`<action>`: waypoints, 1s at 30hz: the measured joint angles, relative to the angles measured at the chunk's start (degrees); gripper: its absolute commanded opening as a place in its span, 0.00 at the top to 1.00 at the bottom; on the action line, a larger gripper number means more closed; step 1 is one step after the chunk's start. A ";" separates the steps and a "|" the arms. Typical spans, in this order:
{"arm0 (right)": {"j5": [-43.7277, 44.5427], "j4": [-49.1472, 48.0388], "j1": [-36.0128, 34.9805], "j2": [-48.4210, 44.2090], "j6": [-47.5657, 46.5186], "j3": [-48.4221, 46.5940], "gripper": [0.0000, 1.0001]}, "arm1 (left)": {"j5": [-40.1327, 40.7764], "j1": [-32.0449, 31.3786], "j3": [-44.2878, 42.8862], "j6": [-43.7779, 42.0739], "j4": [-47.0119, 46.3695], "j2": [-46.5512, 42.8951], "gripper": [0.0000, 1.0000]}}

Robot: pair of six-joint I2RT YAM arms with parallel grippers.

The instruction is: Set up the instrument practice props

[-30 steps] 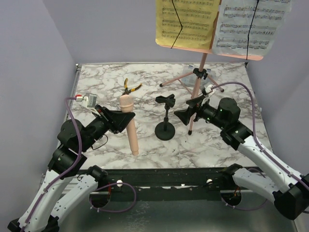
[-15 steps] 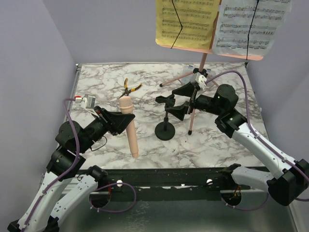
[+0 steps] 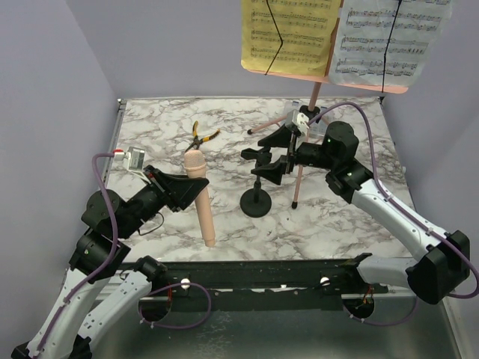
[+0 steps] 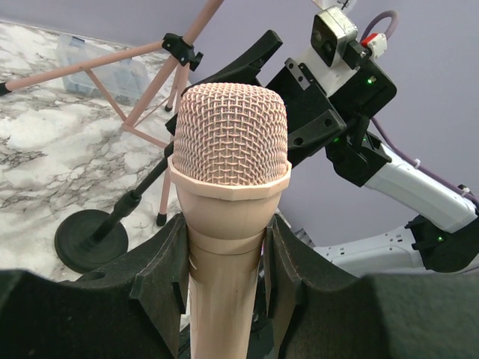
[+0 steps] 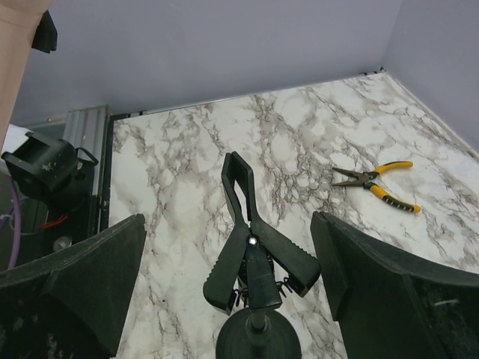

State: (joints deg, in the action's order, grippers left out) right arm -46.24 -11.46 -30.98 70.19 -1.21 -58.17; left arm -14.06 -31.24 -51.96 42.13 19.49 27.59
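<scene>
My left gripper (image 3: pixel 196 187) is shut on the pink-beige microphone (image 3: pixel 202 202), holding it upright at the left of the table. The microphone's mesh head fills the left wrist view (image 4: pixel 230 146), with my fingers (image 4: pixel 161 277) clamped on its neck. The short black mic stand (image 3: pixel 256 202) stands mid-table on its round base. My right gripper (image 3: pixel 271 155) is open, one finger on each side of the stand's clip (image 5: pixel 251 239), not touching it. The pink tripod music stand (image 3: pixel 314 96) stands at the back right, holding a yellow sheet (image 3: pixel 288 37) and a white sheet (image 3: pixel 389 41).
Yellow-handled pliers (image 3: pixel 202 137) lie at the back, left of the mic stand, and show in the right wrist view (image 5: pixel 378 183). A clear plastic box (image 4: pixel 93 63) sits behind the tripod legs. A tripod foot (image 3: pixel 294 203) rests just right of the mic stand base.
My right gripper has swung left, away from the tripod leg, and now has its open fingers around the mic stand clip. My left gripper still holds the microphone, almost unmoved.
</scene>
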 measured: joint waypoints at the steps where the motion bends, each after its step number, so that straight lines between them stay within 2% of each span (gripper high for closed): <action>1: -0.11 0.02 0.09 0.11 -0.07 0.00 0.06 | -0.04 0.00 -0.04 0.04 0.00 0.00 1.00; 9: -0.42 0.00 1.07 0.87 -0.37 0.00 0.19 | -0.70 0.00 -0.94 0.26 0.02 0.63 1.00; 11: -0.42 -0.04 1.11 0.96 -0.37 0.09 0.24 | -0.81 0.00 -1.31 0.26 0.00 1.01 1.00; 13: -0.42 -0.09 1.16 0.96 -0.33 0.20 0.33 | -0.92 0.00 -1.84 0.24 0.04 1.49 1.00; 15: -0.39 -0.35 1.31 1.05 -0.35 0.24 0.47 | -1.01 0.00 -2.40 0.20 0.04 2.12 1.00; 16: -0.37 -0.55 1.42 1.07 -0.31 0.31 0.57 | -1.05 0.00 -2.75 0.15 0.04 2.47 1.00; 18: -0.33 -1.11 1.49 1.14 -0.44 0.50 0.90 | -1.16 0.00 -3.50 -0.13 0.02 3.39 1.00; 19: -0.22 -1.38 1.62 1.18 -0.66 0.50 0.99 | -1.16 0.00 -3.67 -0.24 0.02 3.63 1.00; 25: 0.35 -2.71 2.05 1.29 -0.79 1.25 1.00 | -2.19 0.00 -7.61 -5.35 -1.29 8.87 1.00; 30: 0.04 -5.05 2.05 1.36 -0.11 2.23 1.00 | -6.14 0.00 -14.29 -15.34 -7.50 18.78 1.00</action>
State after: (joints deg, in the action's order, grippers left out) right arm -46.19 -16.51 -28.93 71.55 -1.32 -55.94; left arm -20.21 -31.24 -66.26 26.79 11.99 46.37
